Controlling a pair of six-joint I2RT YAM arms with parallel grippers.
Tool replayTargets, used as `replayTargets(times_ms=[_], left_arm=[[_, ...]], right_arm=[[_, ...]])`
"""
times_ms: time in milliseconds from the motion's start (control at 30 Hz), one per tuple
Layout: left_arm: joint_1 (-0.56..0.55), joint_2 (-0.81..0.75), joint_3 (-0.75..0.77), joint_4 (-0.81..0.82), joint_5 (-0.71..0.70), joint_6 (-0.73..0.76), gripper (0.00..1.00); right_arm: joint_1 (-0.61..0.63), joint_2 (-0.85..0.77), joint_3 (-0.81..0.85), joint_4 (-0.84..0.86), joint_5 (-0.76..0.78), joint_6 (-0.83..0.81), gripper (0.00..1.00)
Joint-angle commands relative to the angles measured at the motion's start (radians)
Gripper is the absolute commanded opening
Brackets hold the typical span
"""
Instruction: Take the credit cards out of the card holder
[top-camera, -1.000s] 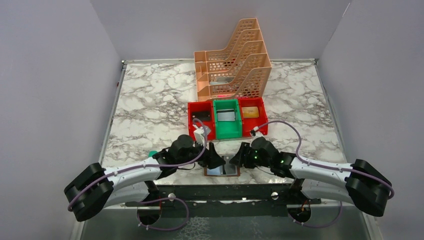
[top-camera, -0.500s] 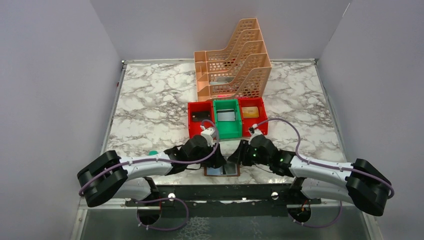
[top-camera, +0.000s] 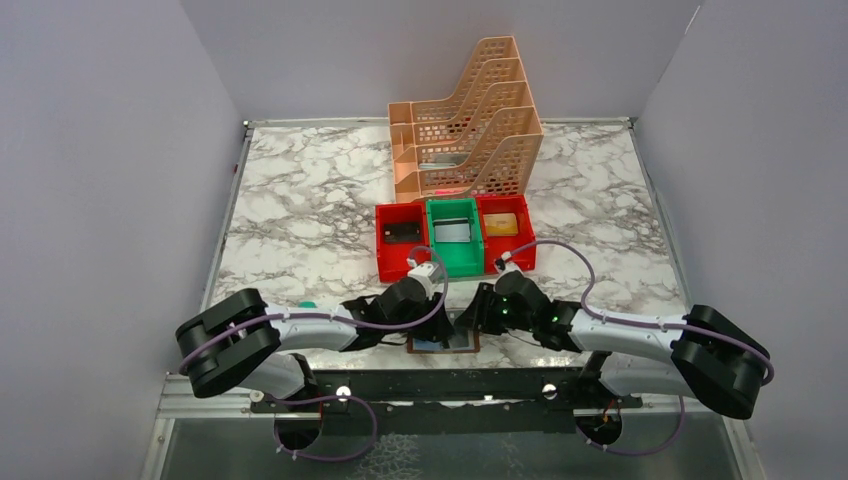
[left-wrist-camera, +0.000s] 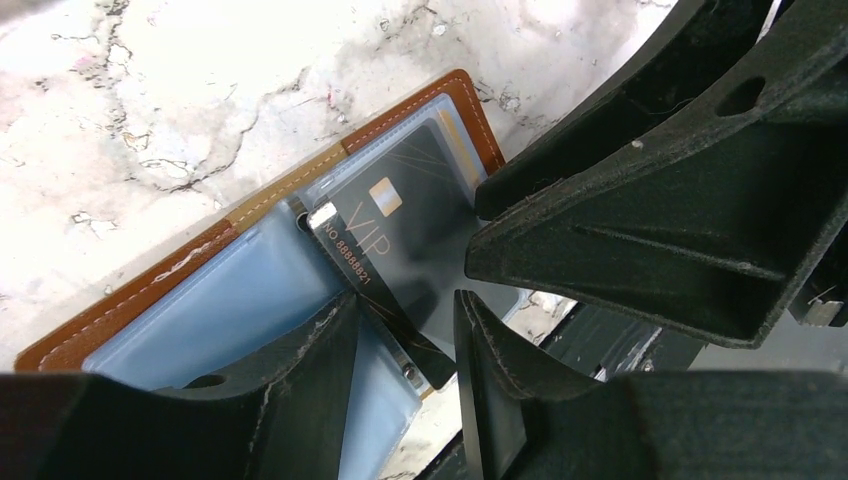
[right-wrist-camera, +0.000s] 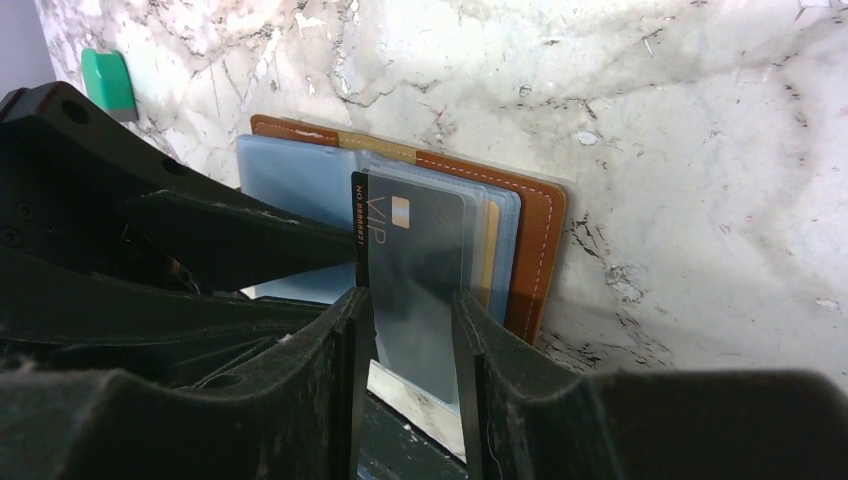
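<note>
**Easing the first card out of the holder**

We are working at the near edge of the worktop (top-camera: 300, 210), where the holder (top-camera: 443, 342) is lying open and flat between the two arms. We are judging this to be the extraction step. A dark card (right-wrist-camera: 410, 250) marked VIP is sitting part way out of its clear sleeve.

The right tool (right-wrist-camera: 411, 315) is standing half open with a finger at each long edge of the card, and we cannot tell whether it is pinching. The left tool (left-wrist-camera: 407, 325) is also part open over the card's corner, and we are seeing no sure grip there either.

Next we are needing a firm pinch and a straight pull out of the sleeve, with the holder pressed down.

The wrist views are showing the card, its print and the sleeve. The top view is showing only a sliver of the holder between the tools, but it is taking in the bins (top-camera: 452, 262) beyond.
</note>
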Motion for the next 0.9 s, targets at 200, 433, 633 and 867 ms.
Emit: replayTargets(times_ms=[200,433,633,867], left_arm=[[-0.025,0.029,-0.037,0.039,-0.087,-0.076,0.34],[-0.026,0.004,-0.075,0.097,-0.109,-0.112,0.16],[-0.026,-0.004,-0.084,0.123,-0.097,-0.118,0.02],[-0.026,-0.039,-0.108,0.123,-0.114,-0.120,0.01]], right_arm=[[-0.003,0.005,-0.077,-0.004,-0.026,0.037,0.40],[-0.003,0.006,-0.068,-0.027,-0.016,0.033,0.40],[-0.003,0.007,-0.065,-0.035,-0.007,0.032,0.40],[-0.003,0.011,-0.061,-0.047,0.007,0.034,0.40]])
